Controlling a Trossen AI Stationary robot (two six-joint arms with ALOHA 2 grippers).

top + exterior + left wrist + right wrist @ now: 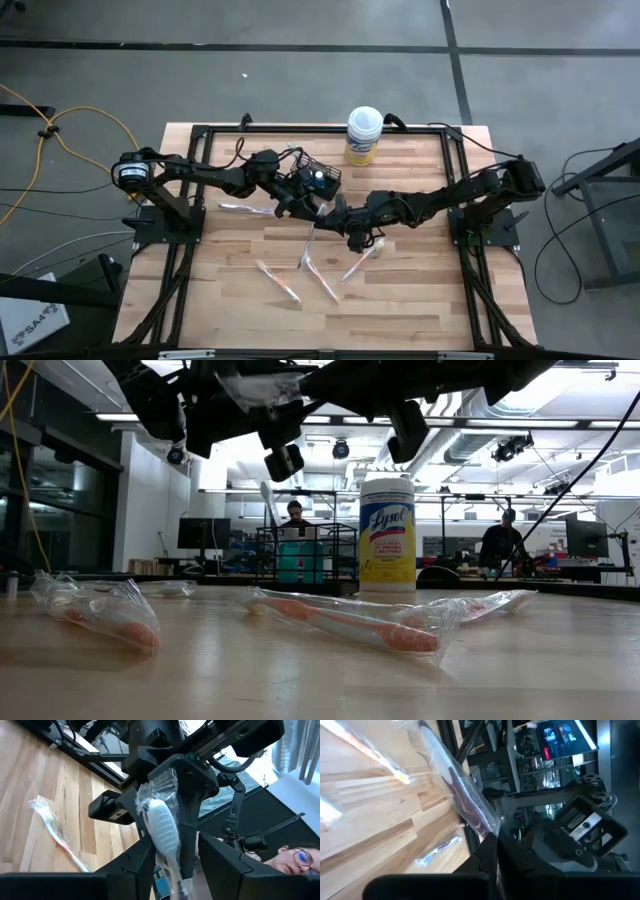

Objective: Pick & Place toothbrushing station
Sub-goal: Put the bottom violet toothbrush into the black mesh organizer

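While both arms meet beside the basket [318, 178], the right gripper pinches a wrapped toothbrush [162, 827], apparently a handover for loading.

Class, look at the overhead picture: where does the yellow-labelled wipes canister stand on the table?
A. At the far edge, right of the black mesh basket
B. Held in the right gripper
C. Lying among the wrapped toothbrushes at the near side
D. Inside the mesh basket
A: the canister stands upright by the table's far edge, right of the basket, apart from it.
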